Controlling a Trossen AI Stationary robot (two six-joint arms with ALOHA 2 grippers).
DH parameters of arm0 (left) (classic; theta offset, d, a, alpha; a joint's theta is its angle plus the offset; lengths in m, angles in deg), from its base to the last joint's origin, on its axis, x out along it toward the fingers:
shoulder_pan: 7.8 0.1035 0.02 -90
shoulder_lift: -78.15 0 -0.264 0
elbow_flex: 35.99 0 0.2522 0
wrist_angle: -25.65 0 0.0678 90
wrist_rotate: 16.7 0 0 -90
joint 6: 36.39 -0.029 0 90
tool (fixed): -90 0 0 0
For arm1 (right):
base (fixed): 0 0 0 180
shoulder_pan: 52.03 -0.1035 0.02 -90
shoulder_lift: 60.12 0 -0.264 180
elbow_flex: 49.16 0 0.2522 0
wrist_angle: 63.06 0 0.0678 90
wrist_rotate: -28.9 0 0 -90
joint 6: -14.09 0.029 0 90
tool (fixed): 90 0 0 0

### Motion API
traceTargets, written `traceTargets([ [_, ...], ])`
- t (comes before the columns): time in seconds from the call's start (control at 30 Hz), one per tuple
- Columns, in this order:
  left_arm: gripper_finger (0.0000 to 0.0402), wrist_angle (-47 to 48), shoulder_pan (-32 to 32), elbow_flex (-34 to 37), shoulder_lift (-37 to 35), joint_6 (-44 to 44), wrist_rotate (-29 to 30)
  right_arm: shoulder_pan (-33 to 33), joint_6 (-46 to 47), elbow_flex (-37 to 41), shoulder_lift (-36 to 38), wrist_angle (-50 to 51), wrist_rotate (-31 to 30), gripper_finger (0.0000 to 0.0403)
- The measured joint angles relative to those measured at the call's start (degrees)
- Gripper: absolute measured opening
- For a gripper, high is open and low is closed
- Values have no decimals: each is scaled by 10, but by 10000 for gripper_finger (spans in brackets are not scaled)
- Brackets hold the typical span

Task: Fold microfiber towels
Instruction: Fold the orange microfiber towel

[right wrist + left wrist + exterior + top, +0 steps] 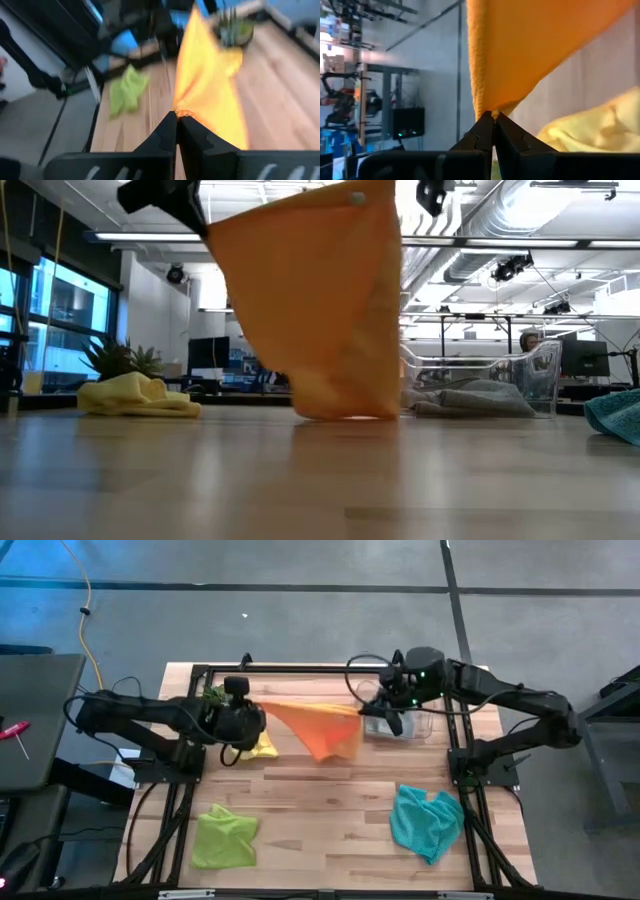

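Orange towel (pixel 322 726) stretched between clamped left gripper (pixel 262 716) and right gripper (pixel 366 710)

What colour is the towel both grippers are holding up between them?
Orange: the orange microfiber towel, pinched by the left gripper and right gripper, shows best in the low view.

R gripper (pixel 177 116) fingers pinched tight together on a corner of the orange towel (pixel 210 85), cloth stretched away from the tips twd the L gripper. Lime green towel (pixel 127 89) lies crumpled on the wood table (pixel 280 85), well apart from the orange one. Small green plant (pixel 232 27) near the orange cloth's far end, pic blurred
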Motion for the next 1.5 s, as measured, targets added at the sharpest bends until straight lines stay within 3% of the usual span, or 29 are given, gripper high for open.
traceTargets([
  [0.17, 0, 1, -18, -6, -5, -33, -58, -73, 23, 0, -13, 107, -63, 0],
  [0.37, 0, 14, -94, -5, 5, 42, -138, -147, 43, 0, -51, 145, -78, 0],
  [0.6, 0, 20, -141, -12, -5, 64, -88, -145, 41, 0, -46, 123, -76, 0],
  [0.73, 0, 33, -125, -50, -12, 33, -59, -115, 18, -19, -33, 114, -85, 0],
  [1.03, 0, 26, -16, -132, -11, -201, 78, -28, -101, -141, -34, 127, -114, 0],
  [1.27, 0, 2, 80, -166, -11, -297, 78, 17, -138, -193, -35, 157, -119, 0],
  [1.37, 0, 4, 82, -164, -11, -268, 36, 11, -121, -173, -35, 177, -118, 0],
  [1.5, 0, 15, 58, -142, -10, -210, -9, -26, -80, -88, -35, 170, -116, 0],
])
